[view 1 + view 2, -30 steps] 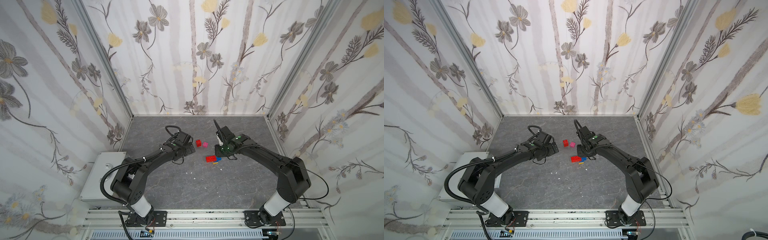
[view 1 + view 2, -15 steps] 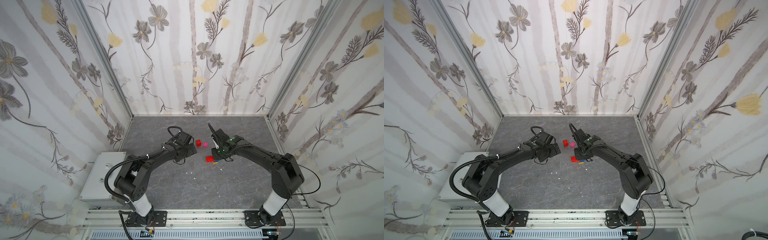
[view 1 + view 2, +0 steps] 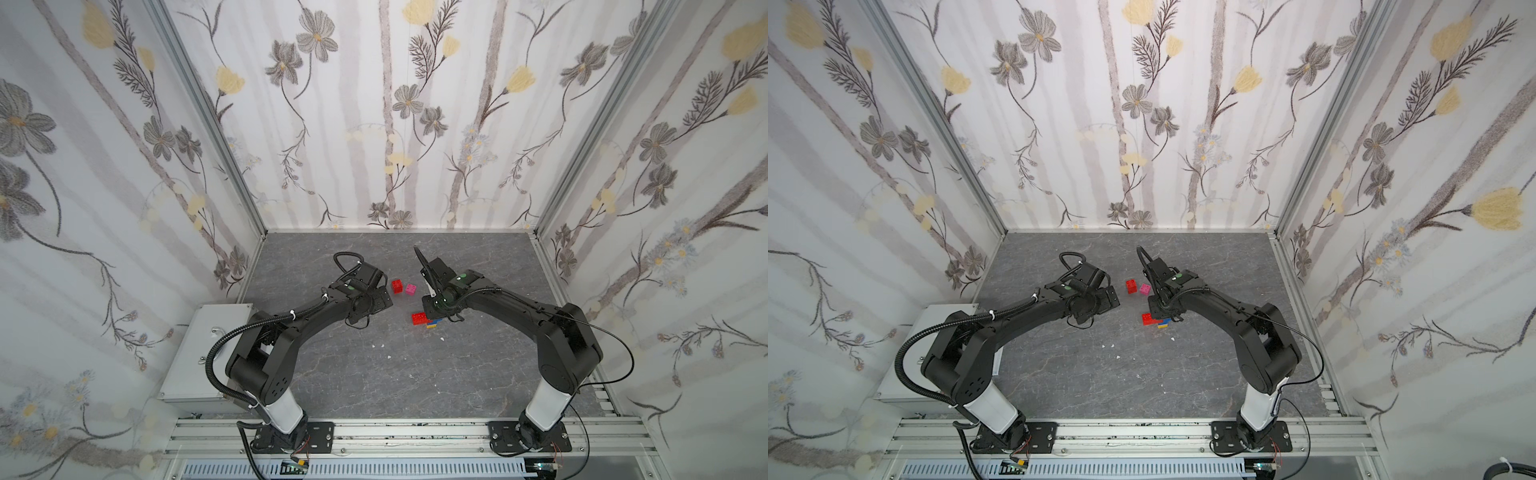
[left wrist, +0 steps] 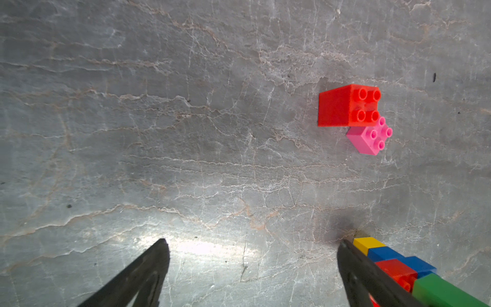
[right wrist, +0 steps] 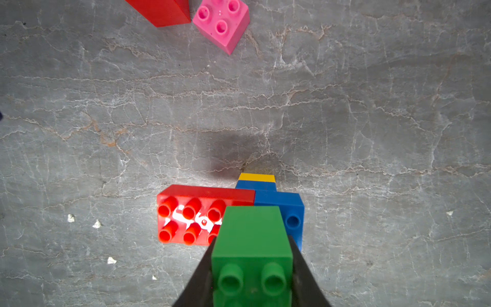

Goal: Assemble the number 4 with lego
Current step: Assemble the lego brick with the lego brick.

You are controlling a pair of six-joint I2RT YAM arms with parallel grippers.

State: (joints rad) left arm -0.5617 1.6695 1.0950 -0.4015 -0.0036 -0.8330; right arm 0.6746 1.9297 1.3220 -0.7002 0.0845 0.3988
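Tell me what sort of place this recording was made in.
Most likely a dedicated robot test booth: floral wall panels in aluminium posts box in a grey marbled table, the left arm and right arm are bolted to a front rail, and loose lego bricks lie between them.

Both top views hang high and far off above the front rail (image 3: 386,432) along the frame's bottom edge, looking down and inward over the whole grey tabletop (image 3: 374,374) from edge to edge. Each wrist view sits close over that tabletop, facing down, and both share the small red brick (image 4: 348,105) and pink brick (image 4: 368,137).
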